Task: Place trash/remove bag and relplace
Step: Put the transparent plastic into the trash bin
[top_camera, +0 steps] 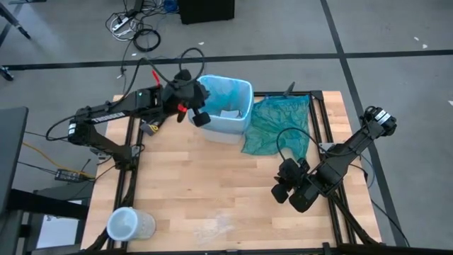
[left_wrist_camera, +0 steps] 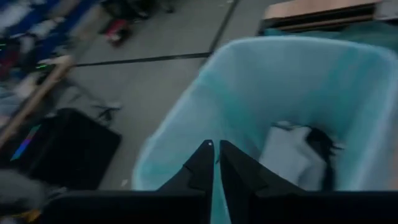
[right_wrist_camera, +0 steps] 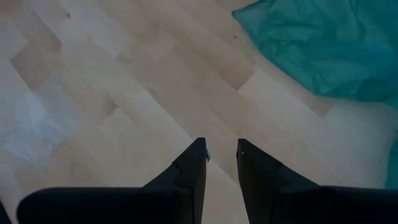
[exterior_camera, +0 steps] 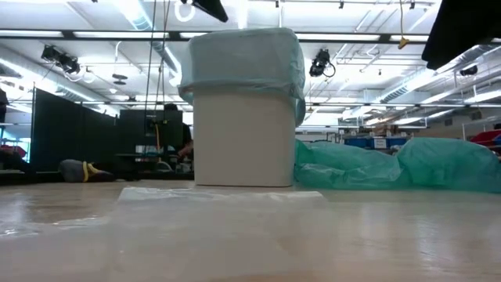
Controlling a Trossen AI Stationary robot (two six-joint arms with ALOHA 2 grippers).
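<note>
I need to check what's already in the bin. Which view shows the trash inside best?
The left wrist view: white paper and a dark wrapper, the trash, lie in the lined bin. High view shows a white speck; low view only the bin's outside; right wrist view nothing.

Sky-blue bag (top_camera: 225, 91) lines bin, holding trash (left_wrist_camera: 292, 149).

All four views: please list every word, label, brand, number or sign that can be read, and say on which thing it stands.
None can be read.
Left arm: pale markings along its link, too small to read.
Bin, light blue liner, teal-green bag, clear plastic cup: no print visible.
</note>
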